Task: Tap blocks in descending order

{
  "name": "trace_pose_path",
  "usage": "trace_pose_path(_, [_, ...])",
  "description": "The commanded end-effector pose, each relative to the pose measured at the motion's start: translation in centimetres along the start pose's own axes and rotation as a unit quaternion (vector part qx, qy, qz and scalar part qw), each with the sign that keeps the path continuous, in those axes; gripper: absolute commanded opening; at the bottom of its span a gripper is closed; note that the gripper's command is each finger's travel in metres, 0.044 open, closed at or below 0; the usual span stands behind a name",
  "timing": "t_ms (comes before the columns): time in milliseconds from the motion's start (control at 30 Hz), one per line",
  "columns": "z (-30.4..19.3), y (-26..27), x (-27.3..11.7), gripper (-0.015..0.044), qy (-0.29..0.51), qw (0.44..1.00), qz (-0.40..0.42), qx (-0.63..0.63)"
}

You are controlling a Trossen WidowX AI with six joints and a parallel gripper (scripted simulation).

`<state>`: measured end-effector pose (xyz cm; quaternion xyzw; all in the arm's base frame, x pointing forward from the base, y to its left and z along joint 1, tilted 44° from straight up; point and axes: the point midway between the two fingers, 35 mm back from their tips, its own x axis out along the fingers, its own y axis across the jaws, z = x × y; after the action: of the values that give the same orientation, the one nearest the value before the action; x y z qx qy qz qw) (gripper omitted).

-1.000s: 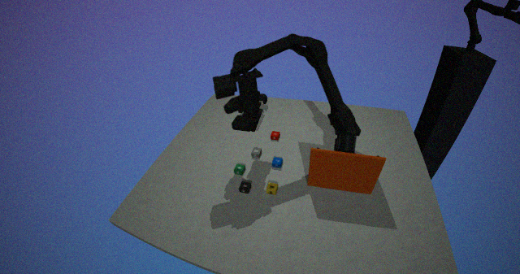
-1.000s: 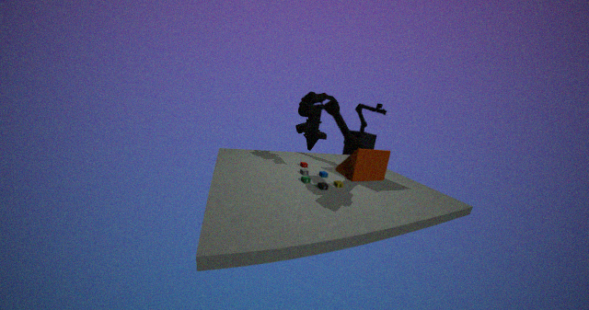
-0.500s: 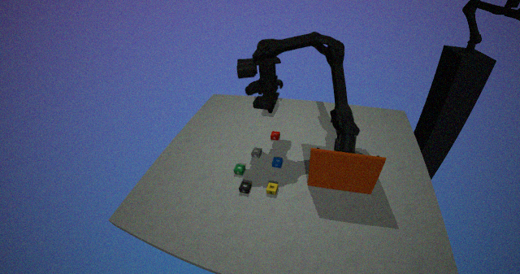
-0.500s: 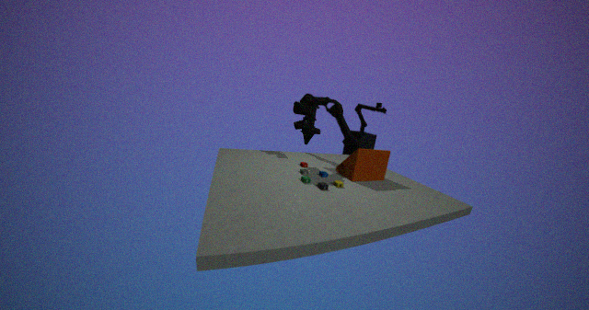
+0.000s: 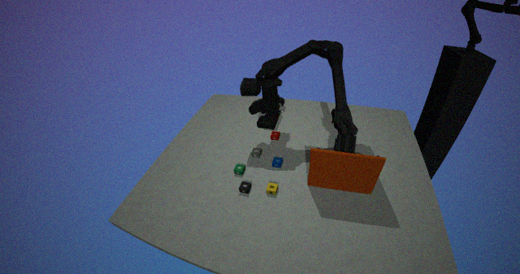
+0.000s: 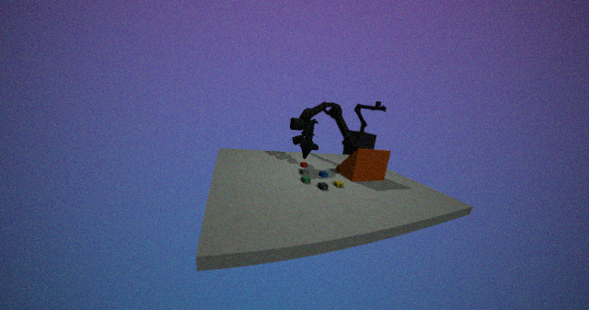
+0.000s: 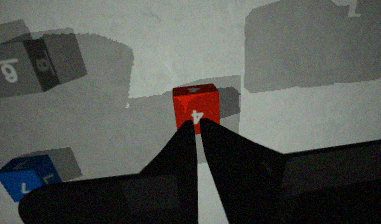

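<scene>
The gripper [image 7: 198,121] hangs above the red block marked 4 [image 7: 195,105] on the desk [image 5: 203,225], jaws closed on nothing.

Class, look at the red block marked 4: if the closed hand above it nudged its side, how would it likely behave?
The red block is a cube resting flat on the table, so it would probably slide, not roll or tip. Its sharp, straight edges suggest it is stiff. It is small beside the shut hand, so likely light and easily shifted.
</scene>
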<state>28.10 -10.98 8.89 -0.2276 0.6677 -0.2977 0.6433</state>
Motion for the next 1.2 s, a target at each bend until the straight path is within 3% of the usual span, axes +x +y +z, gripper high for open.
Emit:
trace_pose_path(0, [0.0,0.0,0.6,0.0020,-0.003,1.000,-0.002,-0.002])
trace_pose_path(733, [0.0,-0.1,3.2,0.0020,-0.003,1.000,-0.003,-0.002])
trace_pose_path(867, [0.0,0.0,0.4,0.0020,-0.003,1.000,-0.002,-0.002])
trace_pose_path(1033, [0.0,0.0,0.0,0.0020,-0.003,1.000,-0.002,-0.002])
trace_pose_path(1167, [0.3,0.2,-4.5,0.0020,-0.003,1.000,0.001,-0.003])
